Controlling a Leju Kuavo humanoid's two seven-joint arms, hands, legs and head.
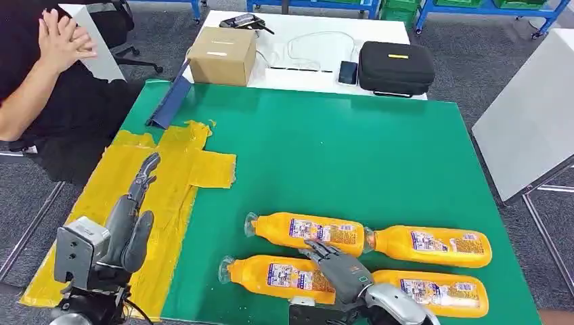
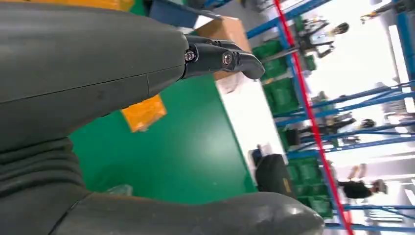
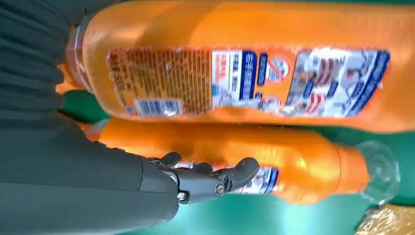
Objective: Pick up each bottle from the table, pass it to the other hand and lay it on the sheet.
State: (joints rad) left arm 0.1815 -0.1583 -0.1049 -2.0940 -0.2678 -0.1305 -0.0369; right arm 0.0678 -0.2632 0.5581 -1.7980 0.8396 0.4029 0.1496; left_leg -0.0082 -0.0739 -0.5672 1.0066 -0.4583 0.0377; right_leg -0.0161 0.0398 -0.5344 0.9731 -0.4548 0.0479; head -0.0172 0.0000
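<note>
Green table [image 1: 379, 156]: four orange clear-capped bottles [image 1: 308, 231]; right fingers [image 1: 323, 252] seemingly spread, left fingers [image 1: 143, 177] straight.

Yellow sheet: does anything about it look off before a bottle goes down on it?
The yellow sheet is ragged: patched pieces, wrinkled, with uneven edges, and a blue strip lies at its far corner. No bottle lies on it yet.

Bottles [image 1: 308, 233] tightly clustered (touching), sheet [image 1: 145, 203] bare

Four bottles [image 1: 308, 233] lie right of the sheet [image 1: 162, 183]; box [image 1: 222, 55] behind.
</note>
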